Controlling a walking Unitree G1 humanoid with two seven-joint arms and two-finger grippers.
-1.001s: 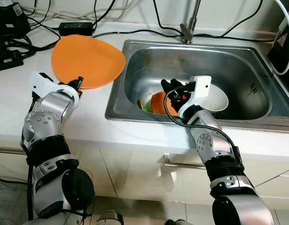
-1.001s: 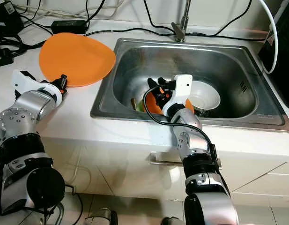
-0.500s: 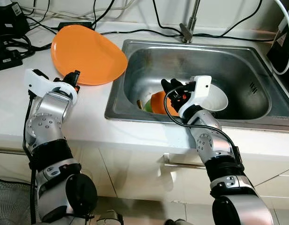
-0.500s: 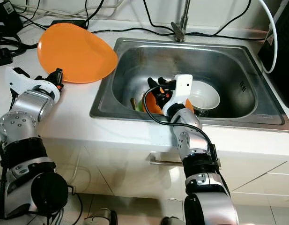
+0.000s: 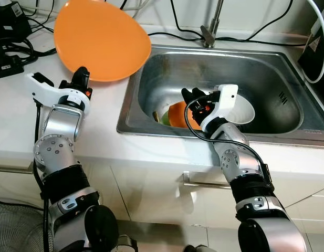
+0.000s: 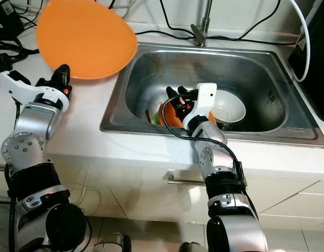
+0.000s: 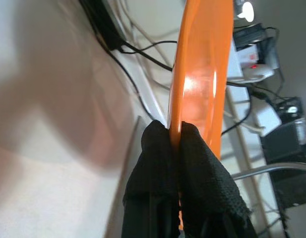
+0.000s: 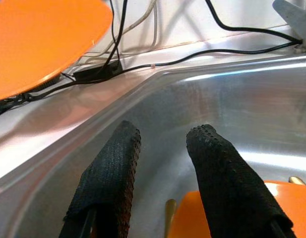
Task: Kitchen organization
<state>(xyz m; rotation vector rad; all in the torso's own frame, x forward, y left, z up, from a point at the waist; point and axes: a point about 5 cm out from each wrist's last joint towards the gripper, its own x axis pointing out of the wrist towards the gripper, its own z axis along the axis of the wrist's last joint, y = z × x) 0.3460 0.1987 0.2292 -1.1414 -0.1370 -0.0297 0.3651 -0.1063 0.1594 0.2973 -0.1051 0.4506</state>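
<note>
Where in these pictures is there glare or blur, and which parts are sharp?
Left wrist view: a bright glare streak on the orange plate edge; the counter behind is soft, the left gripper pinching the rim sharp. Right wrist view: white reflections on the sink steel; the right gripper fingers are sharp. Left eye view: evenly lit, sharp, mild sheen in the sink.

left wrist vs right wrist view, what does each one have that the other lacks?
Left wrist alone: the left claw shut on the rim of the orange plate, seen edge-on, with power bricks beyond. Right wrist alone: the right claw open above the steel sink, above an orange bowl, with the faucet base at the edge. Shared: the orange plate, the black cables and the white countertop.
</note>
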